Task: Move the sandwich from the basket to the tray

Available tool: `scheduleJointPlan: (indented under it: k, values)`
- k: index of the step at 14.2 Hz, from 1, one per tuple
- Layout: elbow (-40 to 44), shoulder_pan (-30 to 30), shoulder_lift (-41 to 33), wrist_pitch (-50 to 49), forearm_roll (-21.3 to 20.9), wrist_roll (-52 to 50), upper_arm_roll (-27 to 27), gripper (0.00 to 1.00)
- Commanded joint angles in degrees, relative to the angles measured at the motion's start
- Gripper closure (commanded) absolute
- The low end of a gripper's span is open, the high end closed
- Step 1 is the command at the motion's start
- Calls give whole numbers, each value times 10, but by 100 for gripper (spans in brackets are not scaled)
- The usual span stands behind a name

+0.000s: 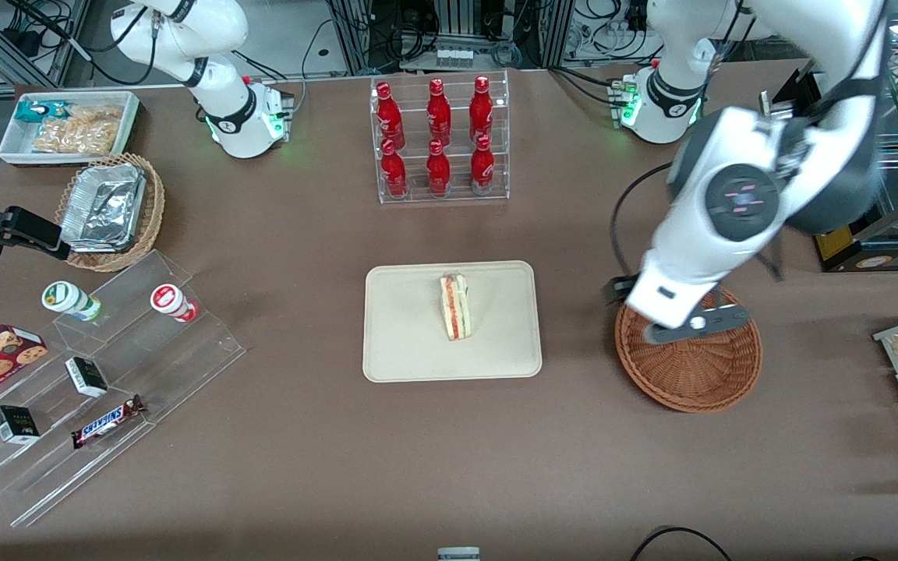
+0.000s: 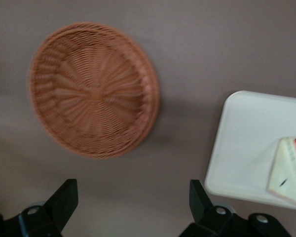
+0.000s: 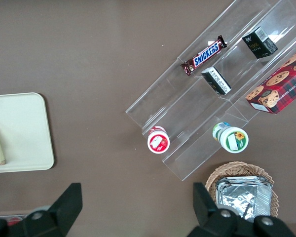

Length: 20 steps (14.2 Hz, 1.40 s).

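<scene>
With the sandwich [image 1: 455, 306] already lying on the tray [image 1: 402, 351] at frame centre, the empty hand [image 2: 133, 207], fingers spread, hovers above the bare basket [image 1: 691, 374]; only withdrawal seems left.

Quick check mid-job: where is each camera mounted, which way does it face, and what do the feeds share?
Front view: high, facing the arms; sandwich on tray, gripper over the basket.
Left wrist view: looks down past open fingers at the empty basket, tray, sandwich.
Right wrist view: looks down at the Snickers bar and tray.
All three share the tray.
</scene>
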<state>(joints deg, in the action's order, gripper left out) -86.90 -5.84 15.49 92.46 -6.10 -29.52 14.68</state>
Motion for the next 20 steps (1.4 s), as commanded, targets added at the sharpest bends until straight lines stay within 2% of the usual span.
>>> scheduleJointPlan:
  k: [1,3,7,9,15,18,20]
  values:
    - [-24,54,-61,-62,12,88,6,0]
    - [-19,88,-95,-109,12,120,6,0]
    - [22,119,-142,-238,14,155,5,0]
    - [23,129,-147,-240,14,158,3,0]
    - [55,125,-97,-214,16,153,9,0]
    - [52,131,-103,-221,63,149,5,0]
    - [46,131,-107,-220,60,152,4,0]
